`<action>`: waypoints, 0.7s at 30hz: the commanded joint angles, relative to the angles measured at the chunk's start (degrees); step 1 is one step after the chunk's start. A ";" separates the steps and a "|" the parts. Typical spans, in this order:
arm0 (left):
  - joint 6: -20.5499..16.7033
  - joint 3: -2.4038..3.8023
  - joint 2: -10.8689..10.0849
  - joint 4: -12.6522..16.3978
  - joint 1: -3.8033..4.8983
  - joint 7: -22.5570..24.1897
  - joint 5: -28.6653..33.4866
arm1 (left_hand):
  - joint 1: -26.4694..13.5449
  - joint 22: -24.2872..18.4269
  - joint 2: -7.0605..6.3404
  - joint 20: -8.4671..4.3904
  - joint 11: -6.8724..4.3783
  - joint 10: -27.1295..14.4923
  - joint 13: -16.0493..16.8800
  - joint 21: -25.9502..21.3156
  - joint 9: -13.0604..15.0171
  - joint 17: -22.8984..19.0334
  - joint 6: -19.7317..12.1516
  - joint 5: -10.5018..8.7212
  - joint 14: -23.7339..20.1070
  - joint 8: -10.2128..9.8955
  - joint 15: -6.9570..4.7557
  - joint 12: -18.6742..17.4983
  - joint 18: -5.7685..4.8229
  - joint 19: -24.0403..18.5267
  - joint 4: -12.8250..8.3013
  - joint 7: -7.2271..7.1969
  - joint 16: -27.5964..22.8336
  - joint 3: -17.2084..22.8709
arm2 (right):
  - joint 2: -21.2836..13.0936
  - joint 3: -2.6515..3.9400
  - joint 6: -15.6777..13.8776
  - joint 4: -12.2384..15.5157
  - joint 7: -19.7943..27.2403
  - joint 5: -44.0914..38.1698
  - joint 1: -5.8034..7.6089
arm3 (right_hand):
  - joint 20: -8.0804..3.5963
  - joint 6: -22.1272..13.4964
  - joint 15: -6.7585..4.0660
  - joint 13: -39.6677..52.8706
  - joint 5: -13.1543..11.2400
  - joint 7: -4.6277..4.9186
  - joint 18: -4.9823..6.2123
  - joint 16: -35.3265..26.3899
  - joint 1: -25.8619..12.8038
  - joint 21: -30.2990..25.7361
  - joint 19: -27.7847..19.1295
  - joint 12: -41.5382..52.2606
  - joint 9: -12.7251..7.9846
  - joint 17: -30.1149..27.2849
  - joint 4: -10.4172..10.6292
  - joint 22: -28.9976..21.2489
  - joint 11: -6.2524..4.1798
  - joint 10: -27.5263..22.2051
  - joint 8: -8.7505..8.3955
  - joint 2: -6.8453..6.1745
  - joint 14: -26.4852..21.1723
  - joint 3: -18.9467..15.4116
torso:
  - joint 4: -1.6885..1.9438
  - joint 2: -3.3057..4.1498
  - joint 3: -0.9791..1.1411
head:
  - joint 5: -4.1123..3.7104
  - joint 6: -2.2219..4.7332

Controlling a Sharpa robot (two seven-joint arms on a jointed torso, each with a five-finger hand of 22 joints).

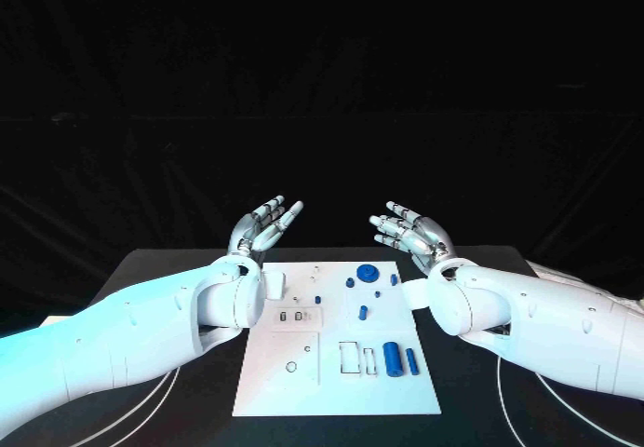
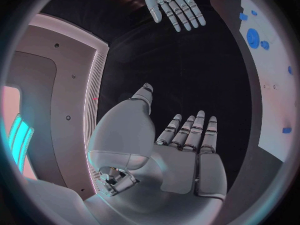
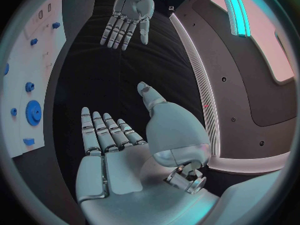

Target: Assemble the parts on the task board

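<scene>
Two silver many-fingered hands, the left hand (image 1: 263, 227) and the right hand (image 1: 413, 231), are raised beyond the far edge of the white rectangular task board (image 1: 269, 386), palms facing, fingers spread and holding nothing. Small blue plastic parts (image 1: 392, 358) lie on the board on the black table (image 1: 161, 270), among them a round gear (image 1: 368, 272) near the far edge.

Hidden and cut-off parts of the board

In the head view both forearms cover the side edges of the board (image 1: 288, 391) near its far end, and the small parts (image 1: 374, 296) there are too small to tell apart. In each wrist view the circle's rim cuts the board off, so a strip with a gear (image 3: 32, 109) and a few blue pieces shows.
</scene>
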 commanded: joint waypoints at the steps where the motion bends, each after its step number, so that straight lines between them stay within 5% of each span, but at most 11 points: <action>1: 3.93 0.01 0.10 -0.11 0.09 0.59 -0.79 | 3.22 0.48 0.53 0.61 0.78 3.82 0.33 0.90 0.35 0.56 3.56 0.51 4.68 0.71 0.57 0.73 1.91 2.57 0.43 7.26 0.98 -0.12 | 0.60 -0.28 12.82 -1.51 -3.48 -6.17 0.56 | 0.38 7.66 -0.79 0.76 -1.35 8.75 2.42 1.48 6.03 1.83 9.19 1.45 0.68 0.76 -3.38 0.98 -0.39 11.10 1.00 0.83 11.47 0.82 | 0.00 -0.01 0.00 | 0.00 -0.01; 4: 3.93 0.01 0.10 -0.11 0.09 0.59 -0.79 | 3.74 1.02 0.93 0.61 1.39 7.59 0.60 1.93 0.57 1.12 6.41 0.50 9.86 1.05 0.75 1.13 2.15 6.18 0.23 7.67 1.98 -0.39 | 0.98 -0.52 15.79 -2.56 -4.28 -7.45 0.97 | 0.34 15.92 -2.39 1.66 -2.07 8.07 4.08 3.59 7.82 4.00 17.39 3.60 1.38 1.62 -4.64 1.84 -1.60 24.35 2.15 1.07 24.91 0.97 | 0.00 -0.01 0.00 | 0.00 -0.01; 6: 3.93 0.01 0.10 -0.11 0.09 0.59 -0.79 | 4.23 2.00 1.27 0.60 1.67 12.64 0.91 3.83 0.85 1.96 10.12 0.48 17.54 1.59 0.65 1.72 2.39 12.76 -0.03 7.97 3.72 -0.61 | 1.11 -0.60 16.85 -2.93 -4.56 -7.90 1.12 | 0.37 19.10 -2.96 1.53 -2.44 7.65 4.76 3.68 8.30 4.47 18.83 3.94 1.48 1.47 -5.02 1.83 -2.14 26.74 2.33 1.20 26.84 0.99 | 0.00 -0.01 0.00 | 0.00 -0.01; 9: 3.93 0.01 0.10 -0.11 0.09 0.59 -0.79 | 4.53 2.65 1.57 0.49 1.41 16.12 1.02 5.31 0.95 2.00 12.74 0.49 19.85 1.75 0.19 1.75 2.71 18.19 -0.23 7.94 4.21 -0.93 | 1.26 -0.69 17.98 -3.33 -4.86 -8.39 1.28 | 0.07 26.31 -4.17 1.45 -3.24 6.67 5.68 4.23 9.07 5.62 21.89 4.50 1.84 1.50 -5.79 1.95 -3.27 30.37 2.96 1.35 30.85 1.26 | 0.00 -0.01 0.00 | 0.00 -0.01; 10: 3.93 0.01 0.10 -0.11 0.09 0.59 -0.79 | 4.86 3.66 1.80 0.32 0.61 24.06 1.75 7.62 1.39 2.52 17.23 0.45 23.50 2.62 -0.94 3.22 3.75 24.18 -0.47 7.51 5.76 -1.06 | 1.28 -0.71 18.15 -3.39 -4.91 -8.46 1.30 | -0.20 28.56 -4.61 1.42 -3.55 6.31 5.77 4.47 9.21 6.07 23.02 4.58 1.92 1.52 -6.03 2.02 -3.60 31.45 3.12 1.35 32.30 1.39 | 0.00 -0.01 0.00 | 0.00 -0.01; 11: 6.82 -0.04 -2.40 0.23 -0.37 2.13 -0.32 | 5.26 4.51 2.10 0.07 -0.32 30.62 2.24 9.81 1.93 3.16 23.06 0.47 27.80 3.79 -2.36 4.75 5.02 29.13 -0.75 6.99 7.52 -1.14 | 0.56 -0.58 11.37 -6.22 -2.67 -21.53 2.02 | -0.59 30.82 -5.08 1.36 -3.73 6.02 5.82 4.60 9.22 6.55 24.29 4.52 1.94 1.49 -6.26 2.05 -3.97 32.63 3.10 1.36 33.92 1.57 | -0.14 1.78 -0.13 | -1.17 0.35; 14: 7.43 -0.04 -2.96 0.93 -0.35 1.61 -1.09 | 6.28 5.43 2.27 -1.41 -1.95 36.43 2.51 12.47 2.60 4.58 31.98 0.45 34.88 5.84 -4.51 6.49 5.67 35.70 -1.63 5.78 10.04 -1.37 | 0.09 -0.51 10.48 -6.36 -2.88 -24.15 2.30 | -1.43 34.28 -5.90 1.38 -3.83 5.69 5.85 4.81 8.92 7.37 26.48 4.26 1.98 1.52 -6.54 2.09 -4.53 34.61 2.89 1.32 36.86 2.01 | -0.05 2.25 -0.08 | -1.28 0.73; 21: 7.71 -0.02 -5.69 4.97 -0.24 0.40 -2.09 | 7.91 5.71 2.18 -4.06 -4.20 43.06 2.38 14.18 1.97 7.76 36.65 0.41 43.26 5.93 -7.19 6.48 5.70 43.33 -3.27 4.00 11.72 -2.00 | -0.77 -0.23 9.28 -6.35 -4.17 -33.12 3.41 | -3.34 39.35 -7.77 1.49 -4.15 4.82 5.81 5.12 7.97 8.99 30.68 3.81 2.12 1.82 -7.03 2.15 -5.83 39.43 2.70 0.81 42.73 3.71 | -0.15 4.02 0.17 | -1.26 1.33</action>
